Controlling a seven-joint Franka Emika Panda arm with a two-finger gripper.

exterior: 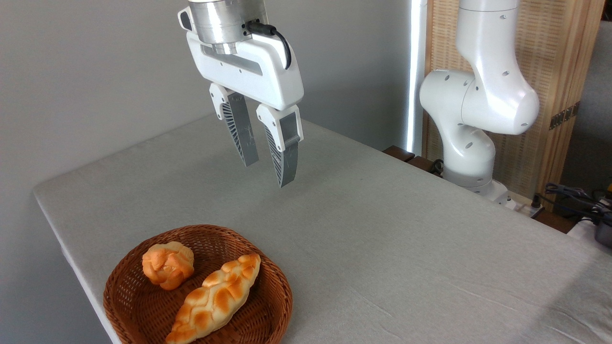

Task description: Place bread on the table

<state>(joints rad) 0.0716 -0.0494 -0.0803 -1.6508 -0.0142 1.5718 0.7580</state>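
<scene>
Low at the left, a round brown wicker basket (pixel 143 306) is sitting near the front edge of the grey-clothed table (pixel 382 229), holding a small knotted orange bun (pixel 168 265) and, just to its right, the long braided loaf (pixel 215 298), which is lying diagonally across the basket's floor. Higher up, the gripper (pixel 267 172) is hanging well above the cloth, its jaws standing fully open and gripping nothing. Farther right, the white Panda arm (pixel 478 110) is rising from its base beside a wooden slatted screen (pixel 550 57).
</scene>
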